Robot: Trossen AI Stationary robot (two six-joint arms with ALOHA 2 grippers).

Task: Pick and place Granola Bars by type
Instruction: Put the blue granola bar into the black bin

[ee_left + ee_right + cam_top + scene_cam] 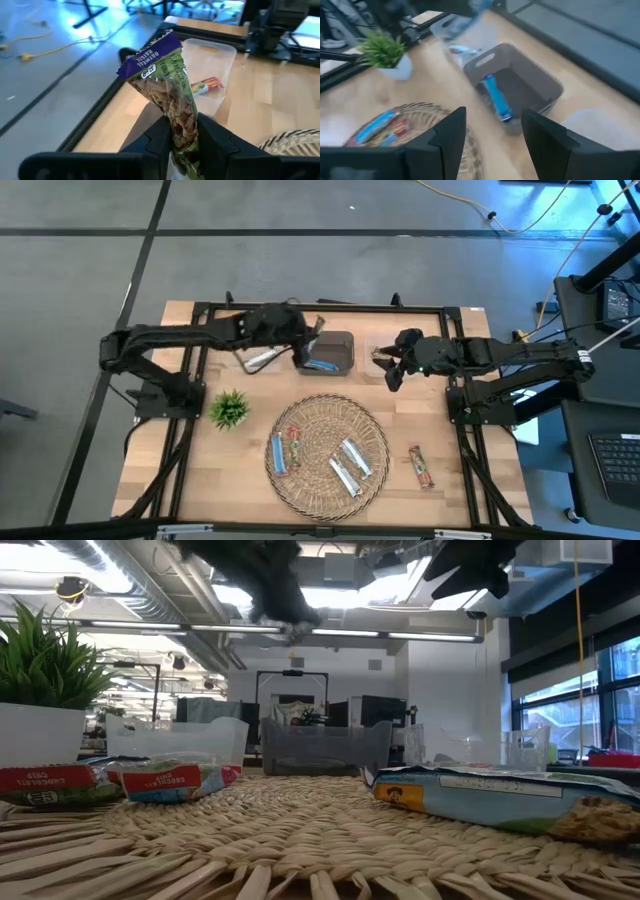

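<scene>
My left gripper (pixel 312 332) (pixel 182 125) hangs above the far left corner of a grey bin (pixel 326 352) and is shut on a granola bar (pixel 165 75) in a purple and green wrapper. A blue bar (pixel 496 97) lies inside that bin. My right gripper (pixel 392 370) (pixel 492 117) hovers open just right of the bin, holding nothing. A round wicker tray (pixel 375 430) near the front carries a blue bar (pixel 278 452), a red-green bar (pixel 295 445) and two silvery bars (pixel 357 455). One more bar (pixel 421 466) lies on the table to the tray's right. My left gripper pinches the bar's near end (pixel 180 112) between its two fingers (pixel 155 137). The rest of the wrapper sticks out past the fingertips, its crimped purple end (pixel 150 55) farthest out. The bar is lifted clear of bin and table.
A clear tub (pixel 210 65) right of the grey bin holds a red-green bar (pixel 205 86). Another clear tub (pixel 262 360) sits left of the bin. A small green plant (pixel 230 410) stands left of the tray. A black frame (pixel 330 308) rims the table.
</scene>
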